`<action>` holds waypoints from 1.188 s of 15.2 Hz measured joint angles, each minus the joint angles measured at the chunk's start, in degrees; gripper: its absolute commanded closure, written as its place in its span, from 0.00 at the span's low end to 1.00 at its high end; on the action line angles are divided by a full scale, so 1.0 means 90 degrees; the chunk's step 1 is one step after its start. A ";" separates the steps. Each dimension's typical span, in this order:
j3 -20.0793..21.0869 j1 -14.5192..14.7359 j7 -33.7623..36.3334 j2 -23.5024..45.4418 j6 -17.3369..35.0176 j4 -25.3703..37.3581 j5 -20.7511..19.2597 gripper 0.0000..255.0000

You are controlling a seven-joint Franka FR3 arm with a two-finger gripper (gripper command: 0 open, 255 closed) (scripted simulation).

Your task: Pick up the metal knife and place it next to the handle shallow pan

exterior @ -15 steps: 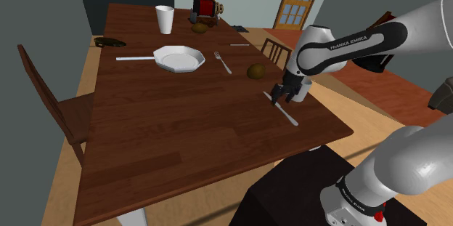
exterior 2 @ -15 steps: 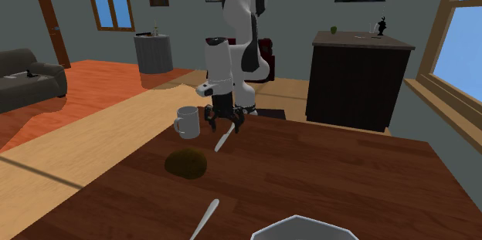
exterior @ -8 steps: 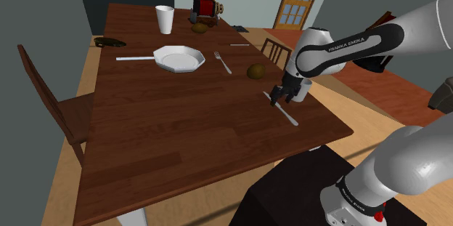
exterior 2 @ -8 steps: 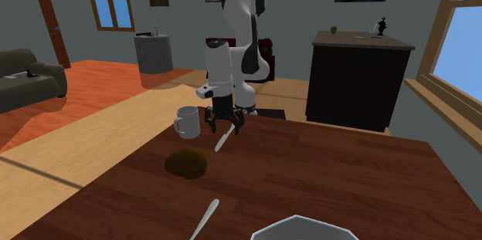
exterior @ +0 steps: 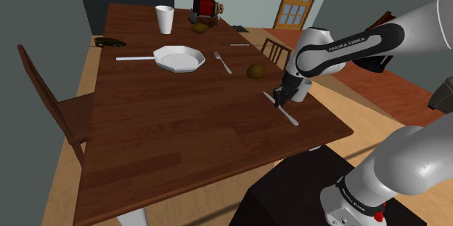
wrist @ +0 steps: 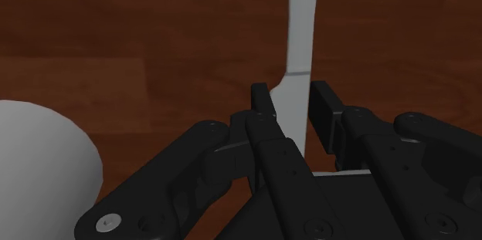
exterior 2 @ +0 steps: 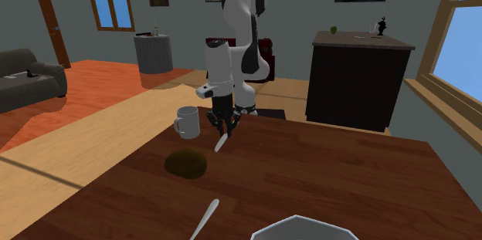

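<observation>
Brown wooden table (exterior: pixel 145 152) underneath, bearing everything. White shallow pan (exterior: pixel 180 59) with a long handle, well apart from the white mug (exterior 2: pixel 187 121), toward the table's far end. Grey knife (wrist: pixel 303 30) lying flat just beside the mug. Black gripper (wrist: pixel 292 96) down low over the knife, also just beside the mug. Fingers (wrist: pixel 263 99) drawn narrow, one on each side of the knife, seemingly pressed on its edges. Nothing lifted yet. Grasp step in hand, by the look. Next: keep a firm pinch, raise clear of the mug, then carry well away from it to the pan's side.
</observation>
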 measured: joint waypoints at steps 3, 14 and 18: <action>0.0000 0.0001 -0.0001 0.0003 0.0001 -0.0001 0.0001 1.00; 0.0042 -0.0032 0.0104 -0.0571 -0.0981 0.0404 -0.0086 1.00; 0.0062 -0.0034 0.0146 -0.0722 -0.1377 0.0653 -0.0101 1.00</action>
